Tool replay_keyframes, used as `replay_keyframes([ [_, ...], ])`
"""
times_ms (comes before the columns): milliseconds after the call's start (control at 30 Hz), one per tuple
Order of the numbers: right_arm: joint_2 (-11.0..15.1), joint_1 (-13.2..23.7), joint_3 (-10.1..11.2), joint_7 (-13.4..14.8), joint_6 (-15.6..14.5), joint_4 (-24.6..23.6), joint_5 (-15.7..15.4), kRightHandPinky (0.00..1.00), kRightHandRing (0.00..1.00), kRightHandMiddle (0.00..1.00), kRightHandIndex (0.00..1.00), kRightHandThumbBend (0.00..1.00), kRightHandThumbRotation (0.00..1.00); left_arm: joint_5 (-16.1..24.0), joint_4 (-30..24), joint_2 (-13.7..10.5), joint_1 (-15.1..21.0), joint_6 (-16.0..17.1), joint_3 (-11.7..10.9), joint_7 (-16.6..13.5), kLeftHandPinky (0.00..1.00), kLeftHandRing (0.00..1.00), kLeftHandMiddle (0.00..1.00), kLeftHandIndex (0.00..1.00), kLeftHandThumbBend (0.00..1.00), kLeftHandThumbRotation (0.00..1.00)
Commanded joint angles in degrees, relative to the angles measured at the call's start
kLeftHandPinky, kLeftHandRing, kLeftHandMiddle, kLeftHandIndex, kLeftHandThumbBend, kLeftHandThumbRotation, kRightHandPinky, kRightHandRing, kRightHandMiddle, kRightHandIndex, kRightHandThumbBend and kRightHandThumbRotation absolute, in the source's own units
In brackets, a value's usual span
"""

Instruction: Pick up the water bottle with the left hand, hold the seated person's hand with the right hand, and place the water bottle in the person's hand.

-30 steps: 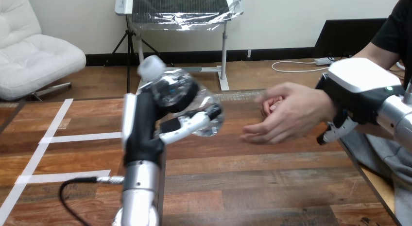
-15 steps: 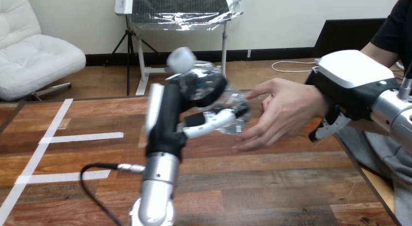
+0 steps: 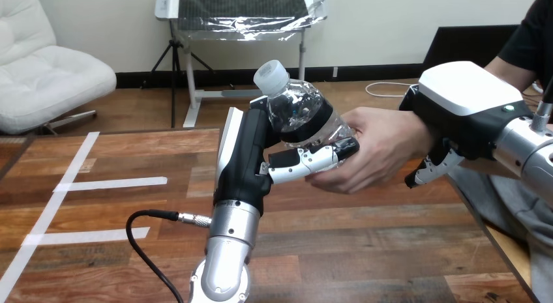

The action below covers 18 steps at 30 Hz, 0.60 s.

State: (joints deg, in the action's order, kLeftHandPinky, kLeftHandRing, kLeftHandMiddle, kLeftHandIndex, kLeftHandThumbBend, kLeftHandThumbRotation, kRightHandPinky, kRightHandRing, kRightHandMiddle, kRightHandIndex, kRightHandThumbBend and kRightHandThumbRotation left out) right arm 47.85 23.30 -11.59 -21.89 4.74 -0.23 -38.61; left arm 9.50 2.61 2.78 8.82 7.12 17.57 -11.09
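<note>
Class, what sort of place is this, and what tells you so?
Probably a robotics test lab: white tape lines mark the wooden table, and the robot's left hand holds a water bottle against the person's hand.

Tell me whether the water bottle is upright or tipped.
Tipped. The water bottle leans, its white cap up toward the view's left and its base lower, at the person's hand, gripped by the left hand.
</note>
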Motion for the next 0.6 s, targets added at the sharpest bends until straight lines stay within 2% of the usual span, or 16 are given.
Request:
replay_keyframes([
  [0,0.7,2.1,3.2,0.2,-0.2,-3.9,0.0,0.1,0.17,0.24,0.28,0.82,0.0,0.3,0.7,7.9,6.7,-0.1,2.1,-0.7,0.35,0.39,0.43,0.46,0.67,0.0],
  [367,0.8,1.6,3.1,-0.3,-0.4,-4.6,-0.3,0.11,0.17,0.24,0.28,0.82,0.0,0.3,2.9,9.0,6.8,1.5,4.3,-1.7,0.35,0.4,0.43,0.46,0.67,0.0],
  [567,0.5,1.3,3.0,-1.5,-1.9,-5.6,-0.5,0.11,0.17,0.24,0.29,0.81,0.0,0.1,3.2,9.6,6.5,0.9,5.1,-2.1,0.34,0.4,0.44,0.46,0.66,0.0],
])
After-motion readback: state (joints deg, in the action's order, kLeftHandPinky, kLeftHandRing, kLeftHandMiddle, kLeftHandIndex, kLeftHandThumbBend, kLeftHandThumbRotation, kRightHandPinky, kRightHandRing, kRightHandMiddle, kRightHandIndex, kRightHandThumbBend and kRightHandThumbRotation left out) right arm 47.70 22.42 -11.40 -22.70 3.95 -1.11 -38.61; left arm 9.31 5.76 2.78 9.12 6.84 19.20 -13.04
